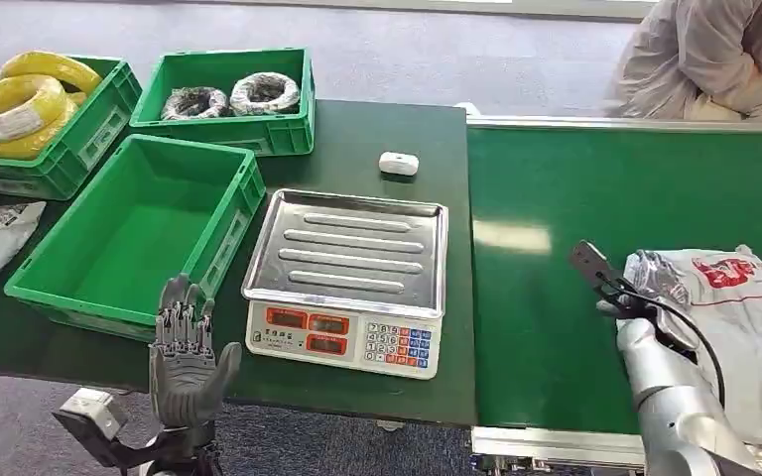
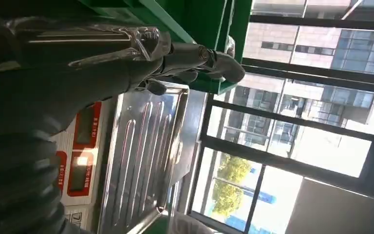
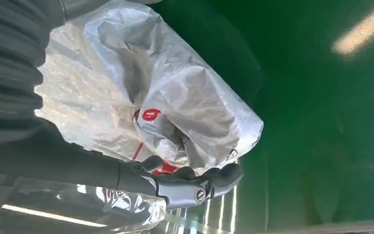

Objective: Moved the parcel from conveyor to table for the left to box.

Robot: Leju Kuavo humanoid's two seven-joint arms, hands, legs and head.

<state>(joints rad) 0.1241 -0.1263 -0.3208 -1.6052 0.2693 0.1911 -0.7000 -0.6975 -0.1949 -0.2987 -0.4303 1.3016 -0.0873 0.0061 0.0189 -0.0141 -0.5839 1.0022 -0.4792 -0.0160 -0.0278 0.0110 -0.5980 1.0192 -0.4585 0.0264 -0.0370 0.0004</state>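
Observation:
The parcel point(image 1: 744, 307), a crumpled grey plastic bag with red print, lies on the green conveyor belt point(image 1: 556, 198) at the right. My right hand point(image 1: 643, 297) is at the parcel's left end, mostly covered by bunched plastic. In the right wrist view its dark fingers point(image 3: 190, 187) curl round the edge of the parcel point(image 3: 175, 97), which fills the palm side. My left hand point(image 1: 187, 357) is raised at the table's front edge, fingers apart and holding nothing, just in front of the empty green crate point(image 1: 243, 213). The left wrist view has that hand point(image 2: 126, 63) beside the scale pan point(image 2: 146, 156).
A steel-topped scale point(image 1: 347, 268) stands on the dark table point(image 1: 387, 129) between crate and belt. Two crates at the back hold yellow coils point(image 1: 30, 99) and dark coils point(image 1: 228, 96). A small white object point(image 1: 398, 163) lies behind the scale. A person point(image 1: 714, 55) sits beyond the belt.

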